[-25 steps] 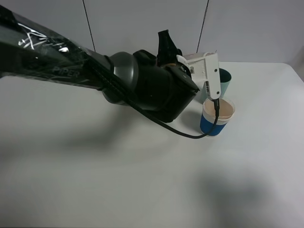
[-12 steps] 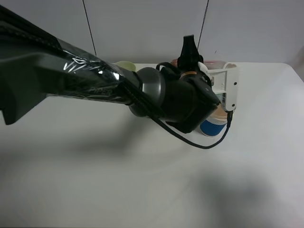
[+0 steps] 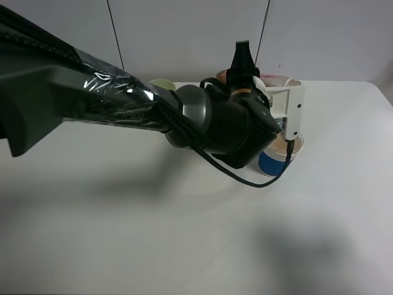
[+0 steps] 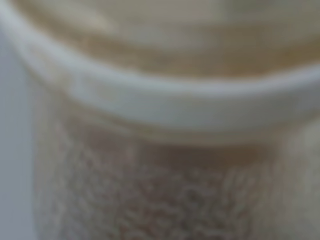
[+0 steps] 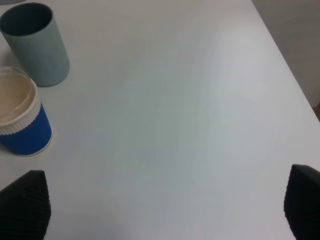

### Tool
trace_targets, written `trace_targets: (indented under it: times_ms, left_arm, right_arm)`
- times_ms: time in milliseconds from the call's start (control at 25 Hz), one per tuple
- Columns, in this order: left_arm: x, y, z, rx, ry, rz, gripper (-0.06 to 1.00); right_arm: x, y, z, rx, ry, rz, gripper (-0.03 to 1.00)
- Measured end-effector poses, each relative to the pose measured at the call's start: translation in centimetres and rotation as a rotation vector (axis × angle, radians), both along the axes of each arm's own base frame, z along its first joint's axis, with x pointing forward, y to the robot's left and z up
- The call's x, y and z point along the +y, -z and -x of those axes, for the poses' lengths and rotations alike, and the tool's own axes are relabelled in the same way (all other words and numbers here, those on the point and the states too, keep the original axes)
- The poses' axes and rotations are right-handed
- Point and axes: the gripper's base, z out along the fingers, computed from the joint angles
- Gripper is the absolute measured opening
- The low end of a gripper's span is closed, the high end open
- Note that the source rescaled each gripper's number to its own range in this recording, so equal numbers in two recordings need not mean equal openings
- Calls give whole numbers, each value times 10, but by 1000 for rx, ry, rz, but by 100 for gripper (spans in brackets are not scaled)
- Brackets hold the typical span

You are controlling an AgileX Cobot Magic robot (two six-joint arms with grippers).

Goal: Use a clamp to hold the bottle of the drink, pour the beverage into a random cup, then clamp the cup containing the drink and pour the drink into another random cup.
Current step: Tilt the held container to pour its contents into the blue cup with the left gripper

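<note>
My left clamp [image 3: 285, 125], with black jaw pieces on a bulky black wrist, hangs right over the blue-banded cup [image 3: 274, 162]. It appears shut on the bottle of the drink [image 3: 279, 80], whose translucent body and red marking show behind the jaws. The left wrist view is filled by a blurred pale rim and brownish wall of that bottle [image 4: 165, 100]. The cup [image 5: 22, 120] stands upright with a tan inside; I cannot make out dark beverage in it. The teal tumbler [image 5: 34, 44] stands just behind it, hidden by the arm in the high view. My right clamp [image 5: 165, 210] is open and holds nothing.
A pale yellow-green tumbler [image 3: 163, 84] stands at the back behind the left arm [image 3: 110, 104]. The white table [image 3: 153, 233] stretches wide toward the front, and its right edge [image 5: 287, 55] runs close to the right clamp.
The left wrist has rolled and shifted right over the blue-banded cup, so the bottle now shows behind the jaws. The yellow-green tumbler came into view. The right clamp stays as it was.
</note>
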Motion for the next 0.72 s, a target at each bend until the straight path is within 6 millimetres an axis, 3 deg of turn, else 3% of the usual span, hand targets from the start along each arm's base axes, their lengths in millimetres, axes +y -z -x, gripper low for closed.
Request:
trace_targets:
  times_ms: [720]
  left_arm:
    - [0,-3,-1,-43,27,-130,2]
  right_arm:
    - [0,0,0,0,0,0,80]
